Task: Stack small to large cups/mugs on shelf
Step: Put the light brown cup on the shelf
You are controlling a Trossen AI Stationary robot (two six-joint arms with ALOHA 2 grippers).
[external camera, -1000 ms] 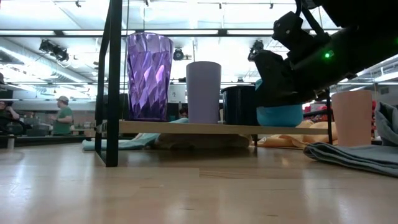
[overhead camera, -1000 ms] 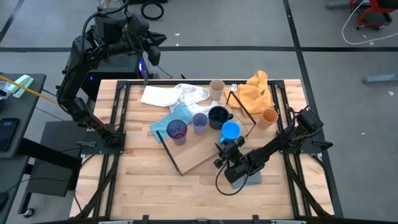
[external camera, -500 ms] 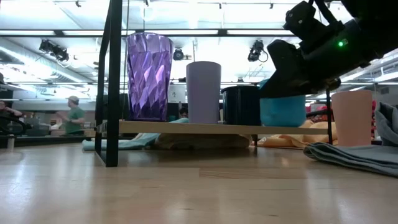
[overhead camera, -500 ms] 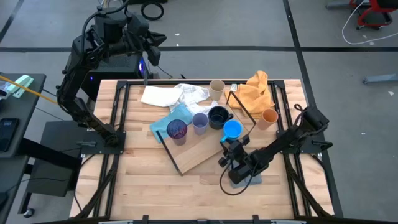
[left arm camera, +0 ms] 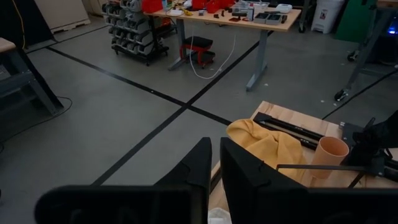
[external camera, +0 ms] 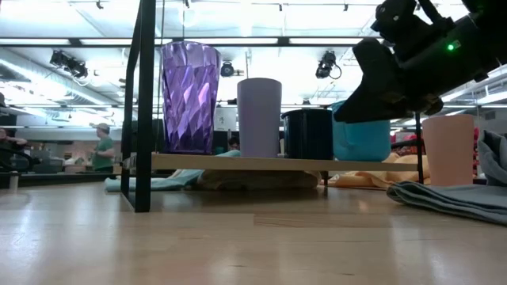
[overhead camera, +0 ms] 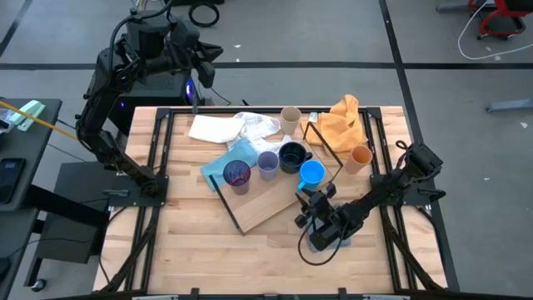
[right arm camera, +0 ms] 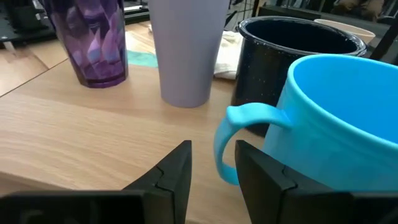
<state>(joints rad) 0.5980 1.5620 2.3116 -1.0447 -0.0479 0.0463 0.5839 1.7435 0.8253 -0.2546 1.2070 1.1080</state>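
High view: overhead, facing steeply down, taking in the whole slatted wooden tabletop and both arms. Low view: at tabletop height, facing level across the boards into the room, close to the flat light-wood shelf board. Right wrist view: very close over that board, facing the bright blue handled mug (these three views share the cup row, from the dark purple faceted tumbler to the blue mug). Left wrist view: raised at the table's far edge, facing outward over grey floor, catching the crumpled orange cloth and the small orange cup, both also visible overhead.
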